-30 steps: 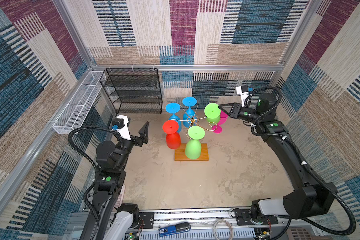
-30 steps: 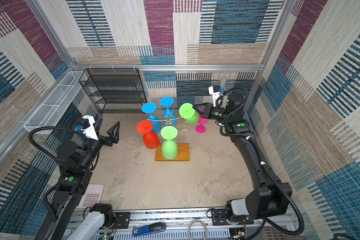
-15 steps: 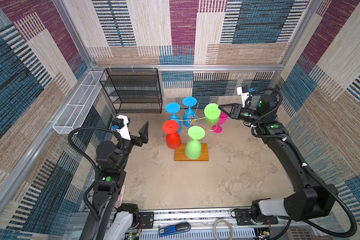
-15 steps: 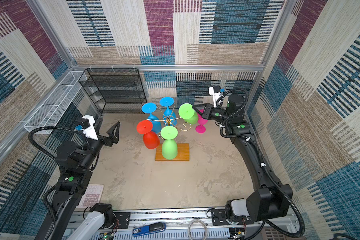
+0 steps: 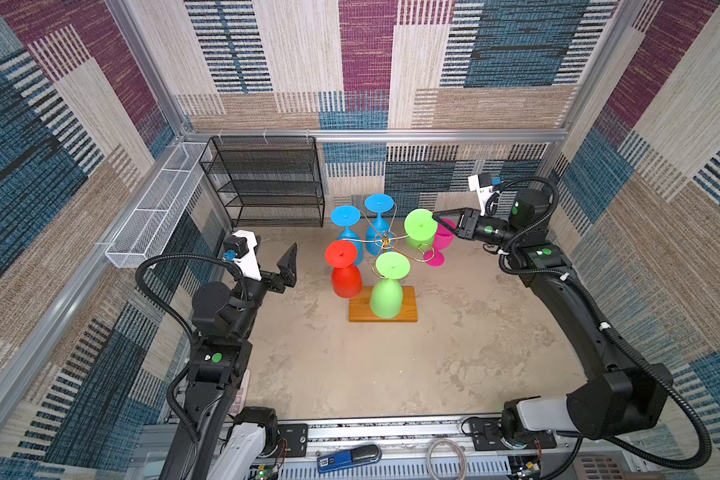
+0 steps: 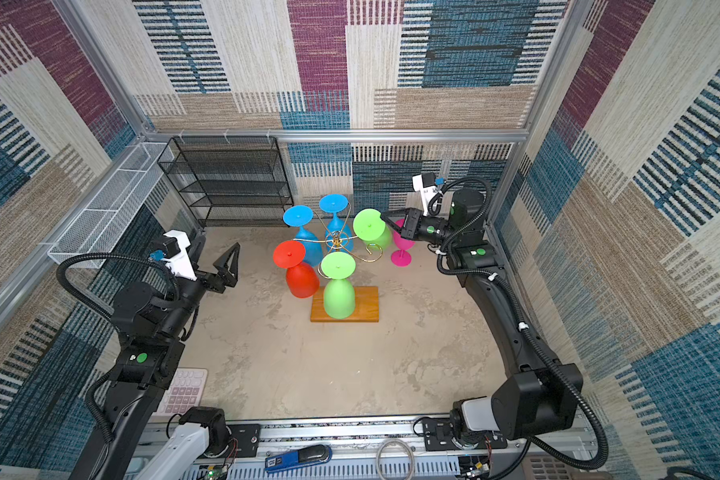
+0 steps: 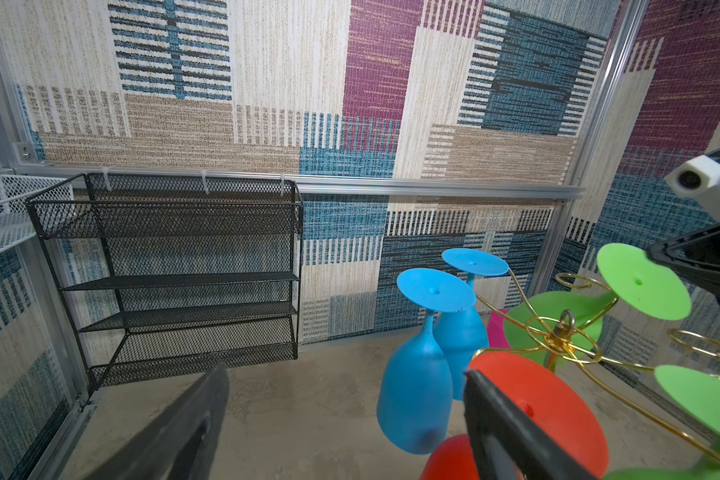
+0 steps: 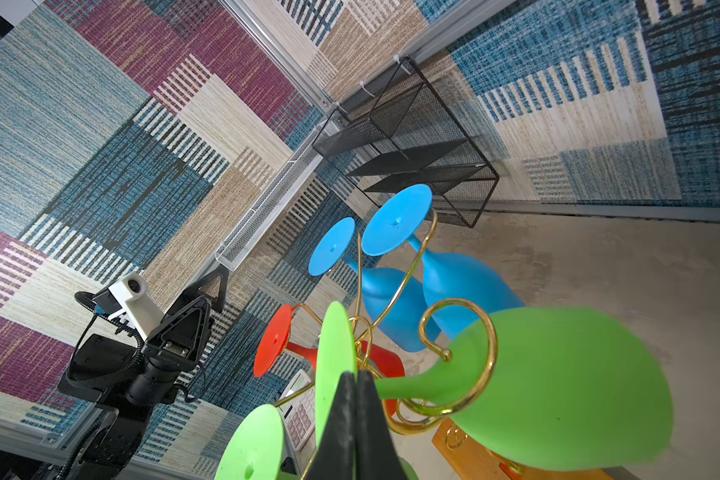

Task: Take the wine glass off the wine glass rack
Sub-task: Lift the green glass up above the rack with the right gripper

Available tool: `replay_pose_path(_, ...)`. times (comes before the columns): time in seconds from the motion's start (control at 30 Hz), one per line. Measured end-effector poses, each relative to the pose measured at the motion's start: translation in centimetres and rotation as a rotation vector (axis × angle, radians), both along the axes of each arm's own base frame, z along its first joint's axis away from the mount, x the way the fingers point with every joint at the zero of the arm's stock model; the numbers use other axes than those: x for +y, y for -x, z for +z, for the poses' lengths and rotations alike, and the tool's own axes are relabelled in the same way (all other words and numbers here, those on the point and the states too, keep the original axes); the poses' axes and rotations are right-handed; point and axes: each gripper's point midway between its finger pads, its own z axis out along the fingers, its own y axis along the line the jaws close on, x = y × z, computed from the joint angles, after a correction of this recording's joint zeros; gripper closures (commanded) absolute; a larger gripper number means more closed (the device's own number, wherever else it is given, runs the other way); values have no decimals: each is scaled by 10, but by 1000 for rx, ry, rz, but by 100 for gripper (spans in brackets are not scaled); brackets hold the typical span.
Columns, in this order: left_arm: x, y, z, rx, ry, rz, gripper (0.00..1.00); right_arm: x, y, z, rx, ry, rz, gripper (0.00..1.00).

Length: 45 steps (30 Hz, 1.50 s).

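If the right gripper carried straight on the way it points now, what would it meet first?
Most likely the foot of the rear green wine glass: the shut fingers of the right gripper end right at that disc's rim. Whether they touch it is unclear.

Wine glass rack (image 5: 408,309) central — shelf unit (image 5: 266,183) behind, basket (image 5: 158,208) far left.

The wine glass rack (image 5: 384,240) was thin, glossy gold wire on a smooth wooden base (image 5: 410,306). The green wine glass (image 5: 419,224) at its one o'clock looked matt plastic. The shelf unit (image 5: 266,183) at ten o'clock was black metal mesh.
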Motion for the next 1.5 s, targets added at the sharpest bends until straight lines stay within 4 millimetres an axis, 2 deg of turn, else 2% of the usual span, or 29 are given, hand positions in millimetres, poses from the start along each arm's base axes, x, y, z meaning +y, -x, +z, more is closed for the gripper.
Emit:
replay_pose_path(0.47, 0, 0, 0, 0, 0, 0, 9, 12, -6, 7, -20, -3, 26, 100)
replay_pose_path(1.13, 0, 0, 0, -1, 0, 0, 10, 16, -32, 11, -15, -16, 14, 100)
replay_pose_path(1.5, 0, 0, 0, -1, 0, 0, 9, 12, -48, 17, -51, -18, -46, 100)
